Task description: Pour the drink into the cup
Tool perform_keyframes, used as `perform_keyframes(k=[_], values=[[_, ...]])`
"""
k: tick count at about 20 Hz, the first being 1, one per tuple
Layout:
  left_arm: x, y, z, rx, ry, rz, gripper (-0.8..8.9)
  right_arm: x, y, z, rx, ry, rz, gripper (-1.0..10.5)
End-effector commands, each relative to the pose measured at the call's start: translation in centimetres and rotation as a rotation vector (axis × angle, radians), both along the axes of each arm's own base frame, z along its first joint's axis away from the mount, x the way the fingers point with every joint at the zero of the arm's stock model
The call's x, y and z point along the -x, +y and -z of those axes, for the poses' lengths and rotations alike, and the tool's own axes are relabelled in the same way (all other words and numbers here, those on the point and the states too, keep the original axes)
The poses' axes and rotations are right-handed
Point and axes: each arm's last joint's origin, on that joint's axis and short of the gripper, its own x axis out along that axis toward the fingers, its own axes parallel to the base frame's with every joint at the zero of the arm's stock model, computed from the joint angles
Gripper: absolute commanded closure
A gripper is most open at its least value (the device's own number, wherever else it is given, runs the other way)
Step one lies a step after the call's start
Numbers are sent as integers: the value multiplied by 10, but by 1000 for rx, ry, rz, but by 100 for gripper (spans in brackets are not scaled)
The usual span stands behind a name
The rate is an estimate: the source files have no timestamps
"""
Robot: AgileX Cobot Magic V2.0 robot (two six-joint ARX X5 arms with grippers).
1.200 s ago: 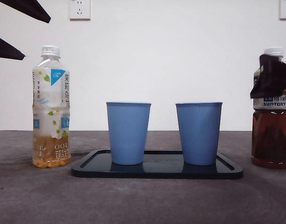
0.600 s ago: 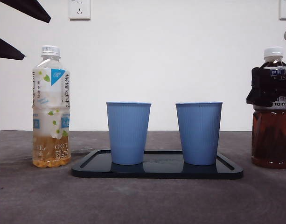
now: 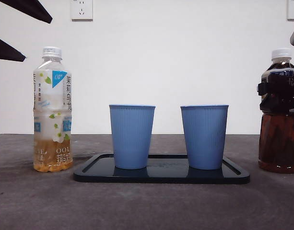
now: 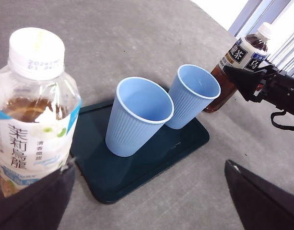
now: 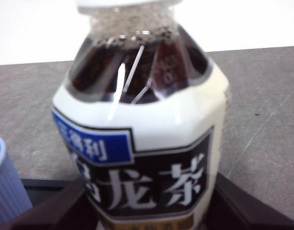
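Two bottles: oolong tea bottle (image 5: 142, 134) label "乌龙茶"; right tool (image 3: 281, 91) around it.

Dark tea bottle with white cap and white-and-black label (image 5: 142, 139): large white characters 乌龙茶 on the black band; a blue panel above them carries 三得利 in white. The same label in the left wrist view (image 4: 242, 50) shows 茶 and 乌 in white on black.

Clear plastic bottle of pale yellow tea with white cap and flower-printed label (image 4: 34, 124): dark characters 茉莉乌龙 run down the label; the cap bears a small printed code beginning 2024, the rest too fine to read. In the front view, its label (image 3: 53, 96) shows "00" low down.
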Motion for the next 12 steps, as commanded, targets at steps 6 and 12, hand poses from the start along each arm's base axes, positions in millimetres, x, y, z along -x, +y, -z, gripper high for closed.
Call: perform_keyframes(k=[6, 12], values=[[-2, -1, -5, 4, -21, 3, 318, 7, 0, -22, 72, -58, -18, 744], [-2, -1, -5, 3, -20, 3, 318, 10, 2, -57, 127, 45, -37, 744]])
